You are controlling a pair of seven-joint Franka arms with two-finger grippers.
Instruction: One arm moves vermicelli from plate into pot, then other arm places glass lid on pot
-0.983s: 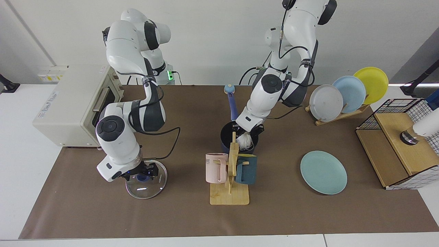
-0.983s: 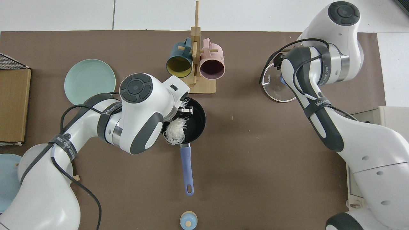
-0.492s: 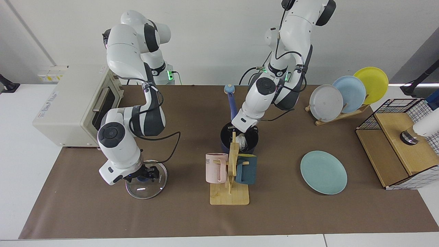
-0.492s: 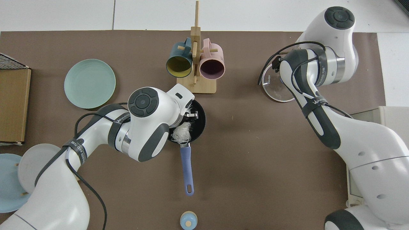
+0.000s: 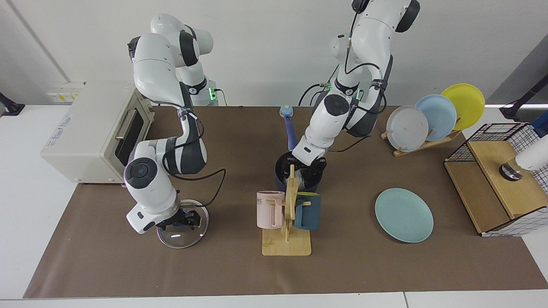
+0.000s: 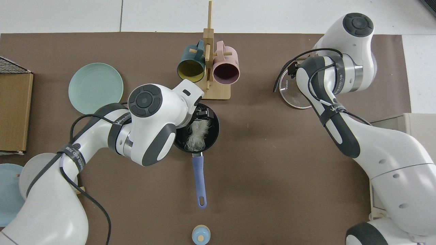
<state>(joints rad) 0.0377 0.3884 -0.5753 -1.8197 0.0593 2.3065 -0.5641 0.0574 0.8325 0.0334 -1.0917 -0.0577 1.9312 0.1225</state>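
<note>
Lying now wholly inside the pot [image 6: 212,135], the vermicelli [image 6: 197,133] had dropped from the left gripper [image 6: 203,112], whose jaws stood spread above it. Strands white, loosely stretched. The mug rack [image 5: 291,201] hid most of them in the facing view. The right gripper [image 5: 182,219] sat on the glass lid [image 5: 183,235]; jaw state unreadable.
</note>
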